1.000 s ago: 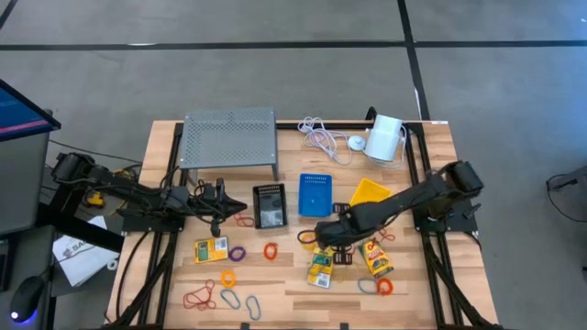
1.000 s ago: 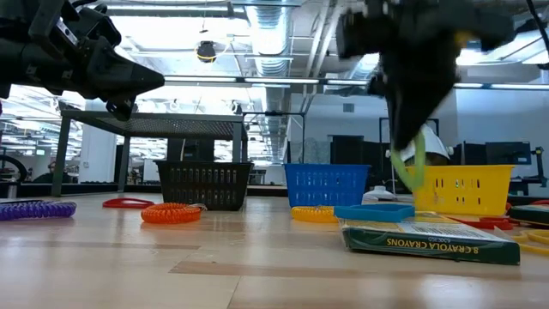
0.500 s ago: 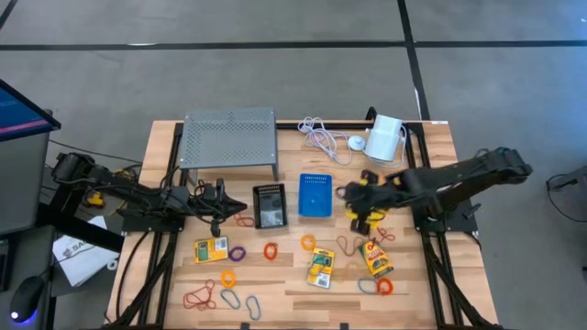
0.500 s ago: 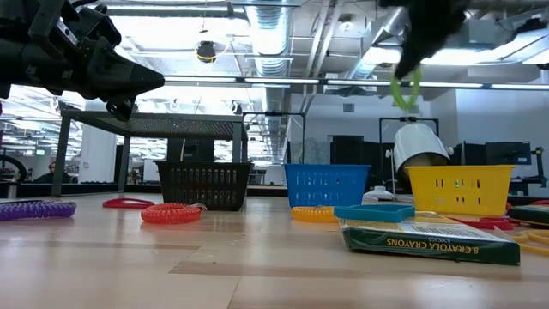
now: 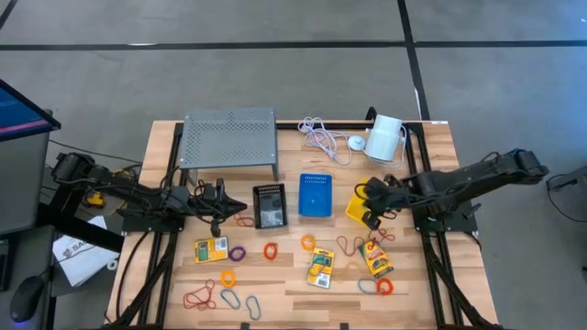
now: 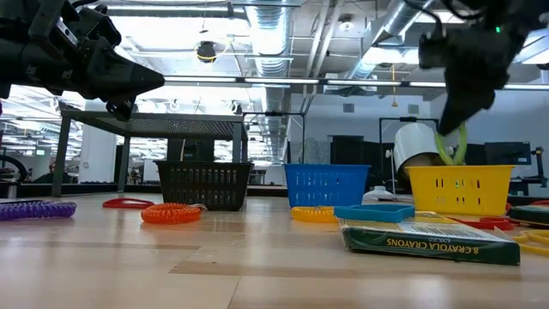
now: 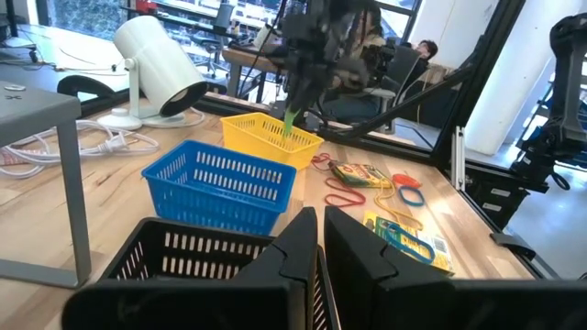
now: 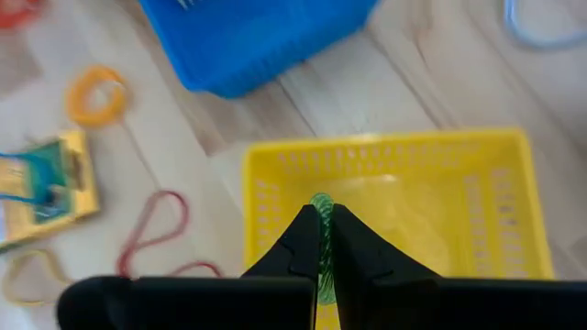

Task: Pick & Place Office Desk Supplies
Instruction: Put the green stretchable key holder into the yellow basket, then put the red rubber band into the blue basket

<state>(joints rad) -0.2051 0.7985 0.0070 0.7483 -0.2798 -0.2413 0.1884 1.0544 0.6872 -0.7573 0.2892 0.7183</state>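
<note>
Green loop (image 8: 321, 240) hangs pinched in our right gripper (image 8: 325, 240), long axis down, right over the yellow bin (image 8: 477, 215), so we judge the drop lies straight below; left gripper (image 7: 318, 240), clenched empty, waits by the black bin (image 7: 138, 266).

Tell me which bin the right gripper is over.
The yellow bin, rightmost of the three. The right gripper hangs over it, shut on a green loop; the blue bin and black bin stand farther left.
</note>
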